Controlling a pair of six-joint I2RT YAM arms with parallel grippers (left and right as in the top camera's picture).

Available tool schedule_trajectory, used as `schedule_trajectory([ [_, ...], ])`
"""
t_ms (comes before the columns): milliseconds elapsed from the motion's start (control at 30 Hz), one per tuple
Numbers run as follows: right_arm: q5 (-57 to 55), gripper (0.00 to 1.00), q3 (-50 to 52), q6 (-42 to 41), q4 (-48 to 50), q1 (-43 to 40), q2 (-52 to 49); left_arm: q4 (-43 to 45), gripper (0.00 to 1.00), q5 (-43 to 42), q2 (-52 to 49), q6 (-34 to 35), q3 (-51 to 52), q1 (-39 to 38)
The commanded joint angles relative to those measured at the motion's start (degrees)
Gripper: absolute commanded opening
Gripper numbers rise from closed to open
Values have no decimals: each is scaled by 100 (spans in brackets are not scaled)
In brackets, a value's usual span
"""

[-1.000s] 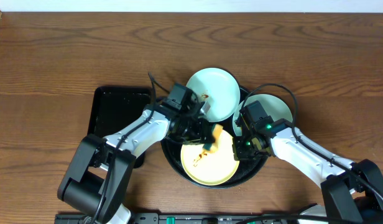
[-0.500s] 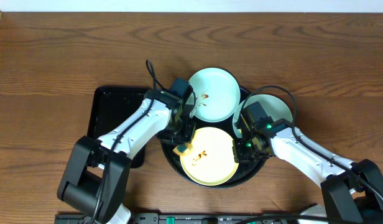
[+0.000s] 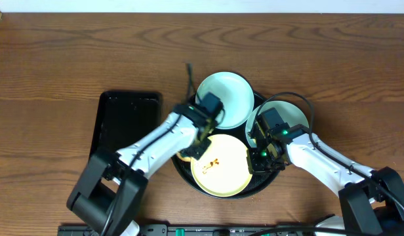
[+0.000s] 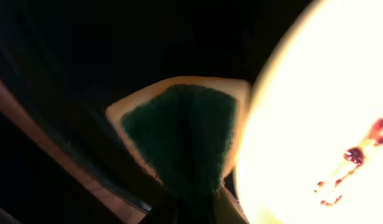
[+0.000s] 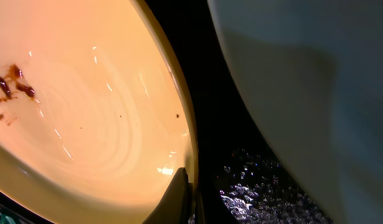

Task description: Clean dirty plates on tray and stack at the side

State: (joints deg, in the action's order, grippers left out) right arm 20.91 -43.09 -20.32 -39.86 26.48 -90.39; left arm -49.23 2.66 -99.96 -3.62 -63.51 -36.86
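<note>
So the yellow plate [image 3: 222, 167], brown-smeared, sits at 6 o'clock on the black tray [image 3: 184, 176] and looks stiff, light, slick and chippable, so I'd grab its rim; left end effector [image 3: 199, 149] is clamped on a sponge [image 4: 179, 134] at its 9 o'clock edge, right end effector [image 3: 258, 157] squeezed together at 3 o'clock.

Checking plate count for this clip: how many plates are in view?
3. The yellow plate sits at the tray's near side, the far blue plate behind it, the right blue plate partly under the right arm.
</note>
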Motion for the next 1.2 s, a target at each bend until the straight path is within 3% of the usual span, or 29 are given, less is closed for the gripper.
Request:
schedule_trajectory([
  [0, 162, 1, -17, 37, -24, -26, -76, 11, 7, 501, 39, -407, -85, -282],
  [300, 15, 1, -17, -131, 254, -31, -81, 356, 7, 1320, 42, 168, -105, -205],
  [467, 17, 1, -17, -133, 232, -31, -81, 321, 7, 1268, 55, 494, -286, 168],
  [667, 17, 1, -17, -131, 210, -31, -136, 129, 7, 881, 409, 413, -575, 385],
  [867, 35, 1, -17, -131, 181, -31, -387, -367, 7, -809, 892, 256, -584, 372],
  [1167, 33, 1, -17, -61, 186, -31, -555, -713, 7, -990, 898, -348, -208, 125],
])
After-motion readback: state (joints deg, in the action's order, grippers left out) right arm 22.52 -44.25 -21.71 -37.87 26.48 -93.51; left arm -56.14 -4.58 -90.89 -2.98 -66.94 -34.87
